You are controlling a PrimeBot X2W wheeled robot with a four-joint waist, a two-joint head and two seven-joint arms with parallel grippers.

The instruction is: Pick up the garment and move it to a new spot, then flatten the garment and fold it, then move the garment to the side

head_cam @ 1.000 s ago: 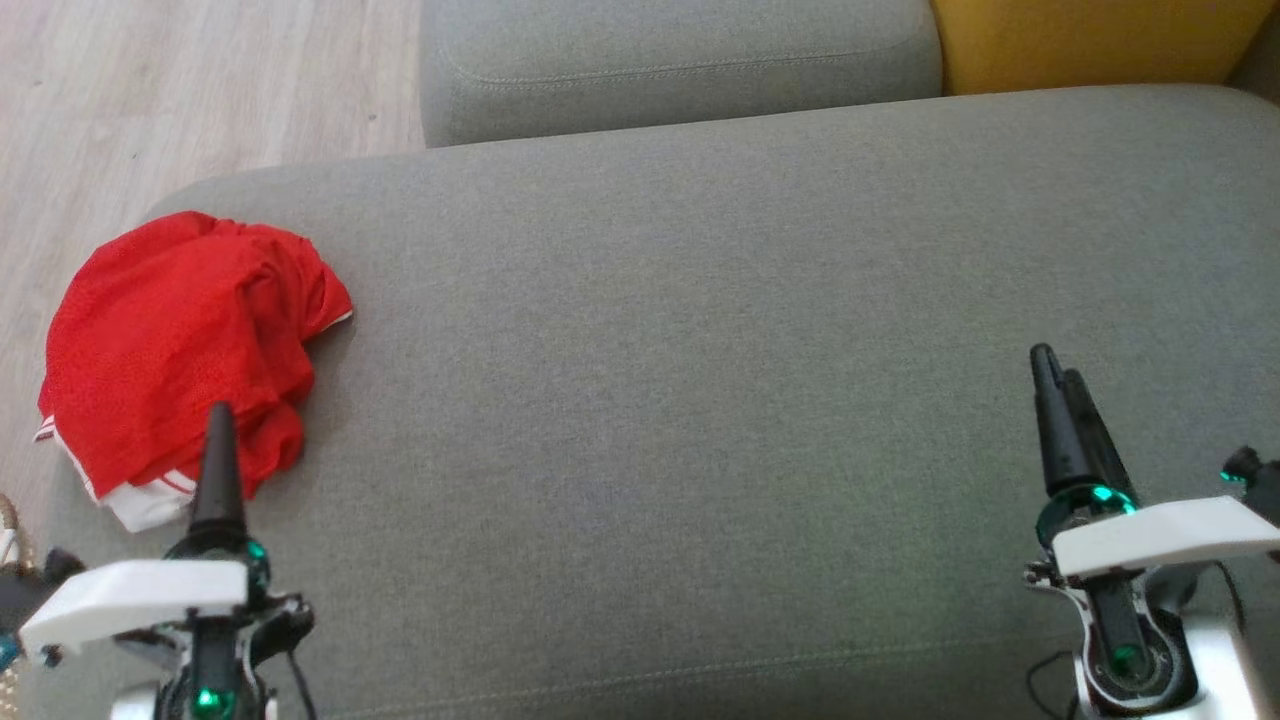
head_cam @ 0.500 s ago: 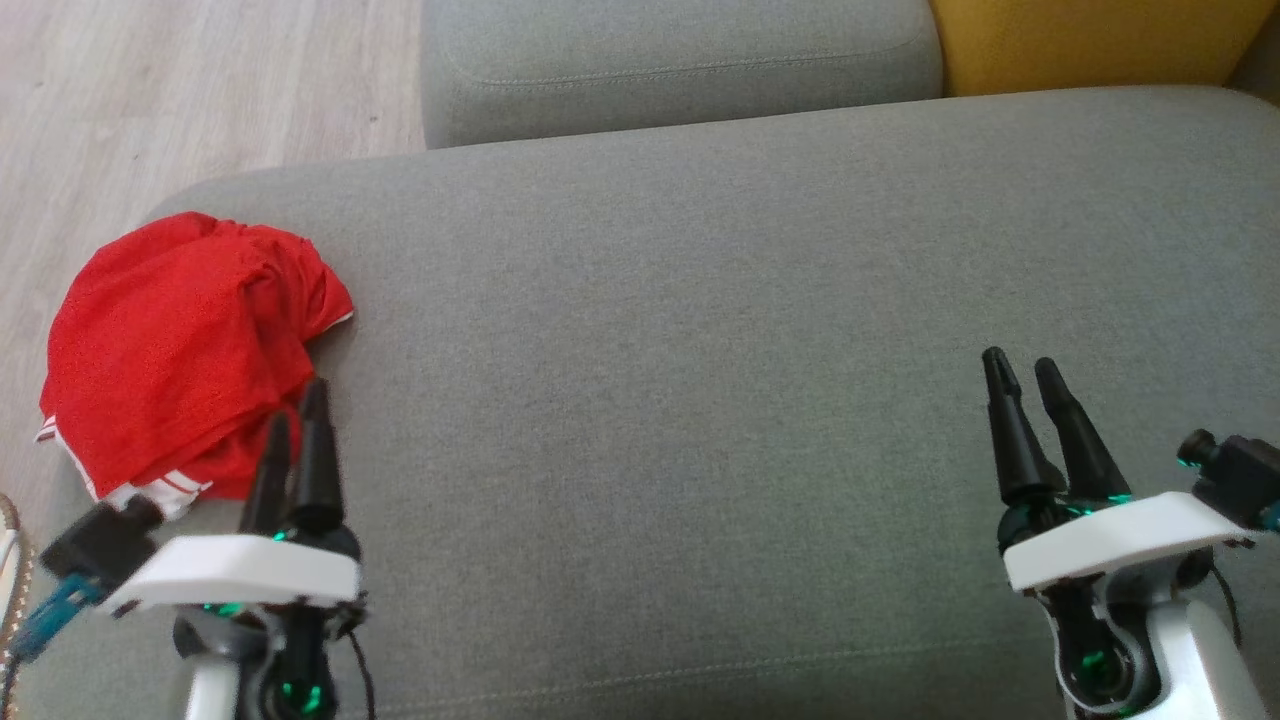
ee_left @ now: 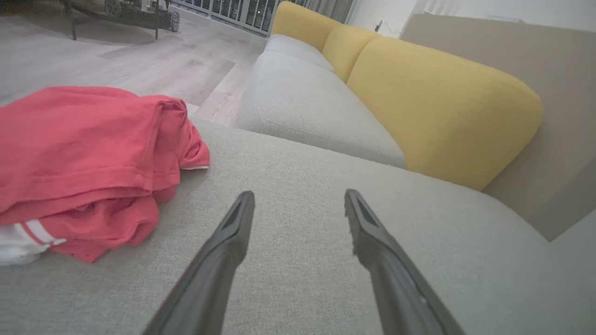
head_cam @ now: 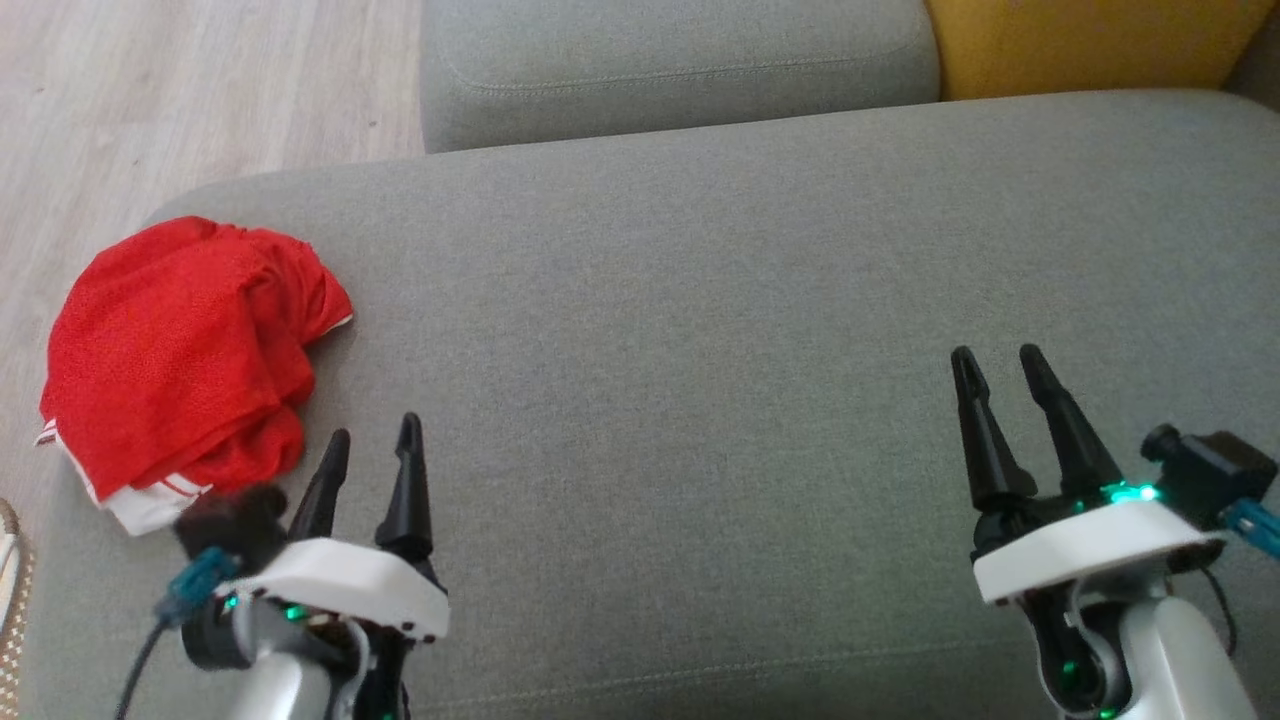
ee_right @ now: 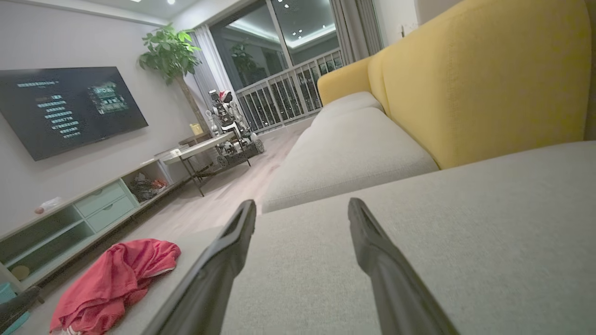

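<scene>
Garment (head_cam: 180, 350) bunched at left edge of sofa seat (head_cam: 700, 300); our left gripper (head_cam: 374, 428) just right of it, jaws spread, empty, we judge poised for pickup; right gripper (head_cam: 997, 352) spread, empty, well apart

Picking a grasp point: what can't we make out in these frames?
Garment: bunched up; its own folds hide its full shape and lower layers, head view.
Left wrist view: garment cut off by the left edge.
Left gripper: the dark block beside its base is blurred, head view.
TV text: too small to read, right wrist view.
</scene>
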